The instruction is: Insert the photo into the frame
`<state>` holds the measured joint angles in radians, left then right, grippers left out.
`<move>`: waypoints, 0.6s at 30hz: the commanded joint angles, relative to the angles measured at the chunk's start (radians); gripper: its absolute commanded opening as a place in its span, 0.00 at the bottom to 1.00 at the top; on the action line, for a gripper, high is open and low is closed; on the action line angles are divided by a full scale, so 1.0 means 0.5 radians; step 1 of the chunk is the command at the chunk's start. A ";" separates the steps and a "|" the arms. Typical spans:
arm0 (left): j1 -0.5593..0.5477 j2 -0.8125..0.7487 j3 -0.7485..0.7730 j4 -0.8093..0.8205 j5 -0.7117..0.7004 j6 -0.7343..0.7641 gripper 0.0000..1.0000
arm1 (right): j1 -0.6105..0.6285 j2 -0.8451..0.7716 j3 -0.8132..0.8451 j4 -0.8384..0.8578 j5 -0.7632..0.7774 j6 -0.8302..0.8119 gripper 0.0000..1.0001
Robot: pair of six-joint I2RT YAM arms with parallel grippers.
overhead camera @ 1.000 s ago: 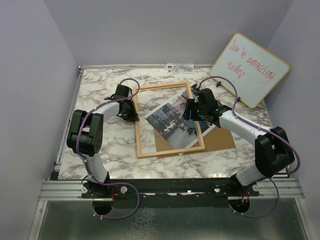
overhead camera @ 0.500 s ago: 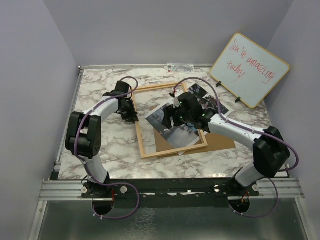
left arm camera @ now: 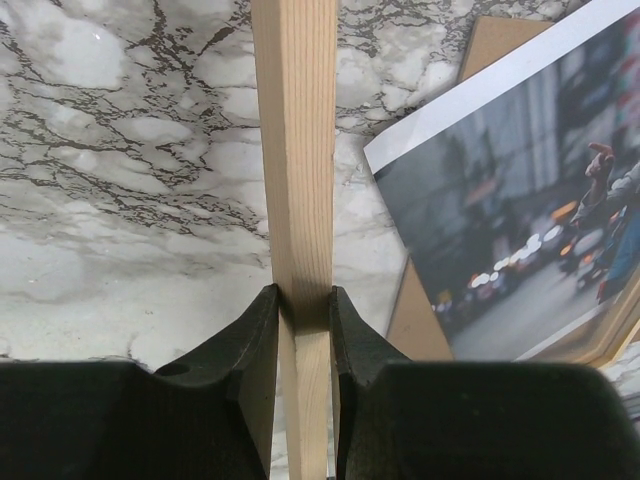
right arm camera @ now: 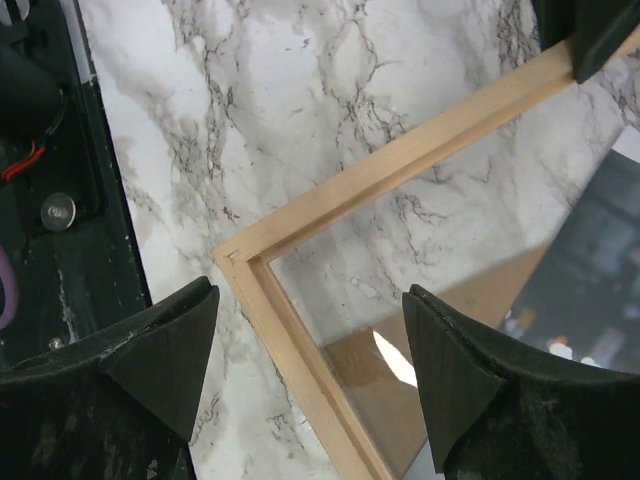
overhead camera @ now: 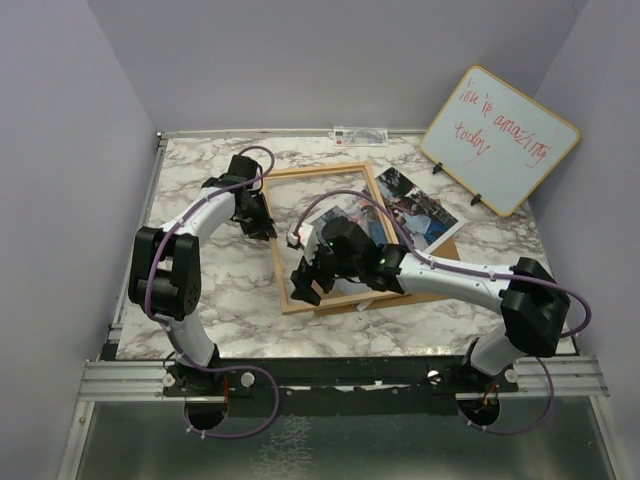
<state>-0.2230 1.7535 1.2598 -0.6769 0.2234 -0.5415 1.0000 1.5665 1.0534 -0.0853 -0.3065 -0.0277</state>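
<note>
Top view: 2 arms, 1 frame (overhead camera: pixel 281 255), 1 photo (overhead camera: pixel 420 212) and 1 whiteboard (overhead camera: pixel 500 140) w/ red writing, propped at the far right of the marble table (overhead camera: pixel 225 295). The frame is mid-table, its left side held up off the marble. The photo lies askew across the frame's right half, its far-right corner sticking out past the right rail toward the whiteboard. Left gripper (overhead camera: pixel 262 222) sits at the frame's left rail; right gripper (overhead camera: pixel 305 283) hangs over the frame's near-left corner. Left wrist view: left gripper (left arm camera: pixel 305 300) pinches the wood rail (left arm camera: pixel 295 150), 2 fingers narrow, 1 pressed on each side. To the right are the photo's (left arm camera: pixel 520 220) white-bordered corner and 1 brown backing board (left arm camera: pixel 418 315) beneath it. Right wrist view: right gripper (right arm camera: pixel 310 295) is spread wide, 2 fingers apart w/ nothing between them, above the frame's corner joint (right arm camera: pixel 240 262). The board shows through the pane, and the photo's dark edge (right arm camera: pixel 590 270) is at right.
</note>
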 commanded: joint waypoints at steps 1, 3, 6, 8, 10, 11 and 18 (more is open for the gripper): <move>-0.008 -0.054 0.117 -0.042 0.100 -0.034 0.00 | 0.142 0.030 -0.055 0.096 0.146 -0.329 0.79; -0.008 -0.051 0.139 -0.061 0.094 -0.028 0.00 | 0.218 0.044 -0.081 0.152 0.272 -0.384 0.79; -0.009 -0.052 0.158 -0.081 0.076 -0.022 0.00 | 0.317 0.076 -0.120 0.293 0.625 -0.367 0.77; -0.008 -0.052 0.161 -0.087 0.072 -0.024 0.00 | 0.366 0.088 -0.170 0.415 0.848 -0.377 0.76; -0.008 -0.052 0.164 -0.093 0.069 -0.022 0.00 | 0.384 0.106 -0.186 0.484 0.974 -0.365 0.75; -0.008 -0.050 0.167 -0.097 0.067 -0.019 0.00 | 0.391 0.117 -0.186 0.502 1.027 -0.364 0.74; -0.008 -0.043 0.161 -0.108 0.056 -0.013 0.00 | 0.419 0.175 -0.173 0.530 1.161 -0.422 0.62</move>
<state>-0.2230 1.7535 1.3022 -0.7311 0.2218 -0.5411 1.1980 1.6337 0.9707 0.1268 0.1799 -0.2043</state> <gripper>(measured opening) 0.232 0.642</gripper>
